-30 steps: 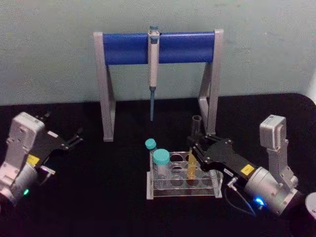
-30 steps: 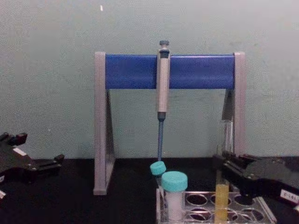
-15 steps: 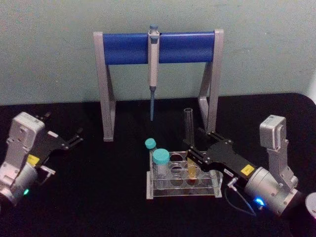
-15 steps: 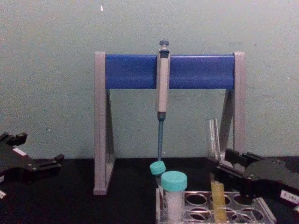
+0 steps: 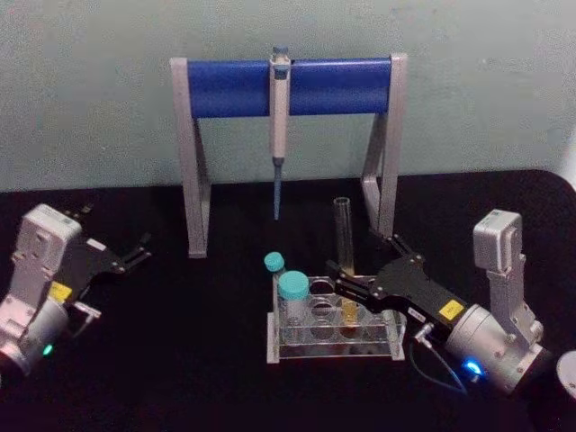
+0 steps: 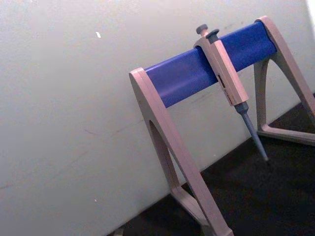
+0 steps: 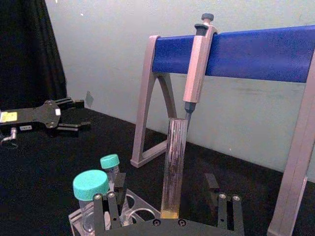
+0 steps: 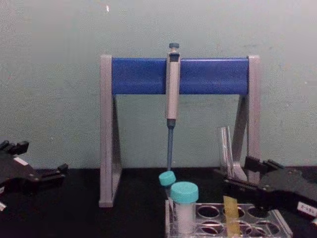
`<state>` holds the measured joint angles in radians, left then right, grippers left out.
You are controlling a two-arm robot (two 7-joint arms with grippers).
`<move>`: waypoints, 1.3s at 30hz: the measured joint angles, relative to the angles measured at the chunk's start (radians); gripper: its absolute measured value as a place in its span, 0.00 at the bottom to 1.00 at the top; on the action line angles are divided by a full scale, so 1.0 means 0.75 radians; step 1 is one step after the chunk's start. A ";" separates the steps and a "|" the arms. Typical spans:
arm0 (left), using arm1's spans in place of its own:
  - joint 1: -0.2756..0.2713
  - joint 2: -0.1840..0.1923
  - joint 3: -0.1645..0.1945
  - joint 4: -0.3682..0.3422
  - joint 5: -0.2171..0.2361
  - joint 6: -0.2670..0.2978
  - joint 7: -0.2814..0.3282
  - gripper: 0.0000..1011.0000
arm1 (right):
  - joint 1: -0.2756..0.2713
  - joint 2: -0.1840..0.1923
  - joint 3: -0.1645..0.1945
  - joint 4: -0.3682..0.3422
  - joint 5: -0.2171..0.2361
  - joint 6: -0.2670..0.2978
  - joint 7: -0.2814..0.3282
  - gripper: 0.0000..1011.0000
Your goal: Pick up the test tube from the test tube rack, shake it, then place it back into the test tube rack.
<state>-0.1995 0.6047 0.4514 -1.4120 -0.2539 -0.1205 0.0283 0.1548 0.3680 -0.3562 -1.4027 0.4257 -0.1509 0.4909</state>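
One test tube [image 5: 343, 243] stands in one rack [image 5: 333, 346] with two capped vials [image 5: 293, 295]; right gripper [image 5: 353, 277] spread wide around the tube, left gripper [image 5: 135, 253] parked, fingers apart.

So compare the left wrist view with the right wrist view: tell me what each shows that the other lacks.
Left wrist view alone: nothing that the other lacks. Right wrist view alone: the test tube standing in the test tube rack, two teal-capped vials, the open right gripper either side of the tube, and the left gripper far off. Both: the blue-and-grey pipette stand with its hanging pipette, the wall and the black table.
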 joint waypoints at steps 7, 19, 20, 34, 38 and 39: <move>0.000 0.000 0.000 0.000 0.000 0.000 0.000 1.00 | 0.000 0.000 0.000 0.000 0.001 -0.001 0.000 0.99; 0.000 0.000 0.000 0.000 0.000 0.000 0.000 1.00 | -0.048 0.028 0.025 -0.063 0.008 -0.001 -0.011 0.99; 0.000 0.000 0.000 0.000 0.000 0.000 0.000 1.00 | -0.059 0.033 0.030 -0.076 0.010 -0.001 -0.015 0.99; 0.000 0.000 0.000 0.000 0.000 0.000 0.000 1.00 | -0.257 0.020 0.203 -0.221 -0.054 -0.016 -0.286 0.99; 0.000 0.000 0.000 0.000 0.000 0.000 0.000 1.00 | -0.264 -0.008 0.221 -0.205 -0.088 -0.020 -0.341 0.99; 0.000 0.000 0.000 0.000 0.000 0.000 0.000 1.00 | -0.265 -0.022 0.227 -0.194 -0.106 -0.020 -0.367 0.99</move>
<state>-0.1995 0.6047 0.4514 -1.4120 -0.2539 -0.1205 0.0283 -0.0442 0.3516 -0.1857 -1.5482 0.3462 -0.1658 0.2157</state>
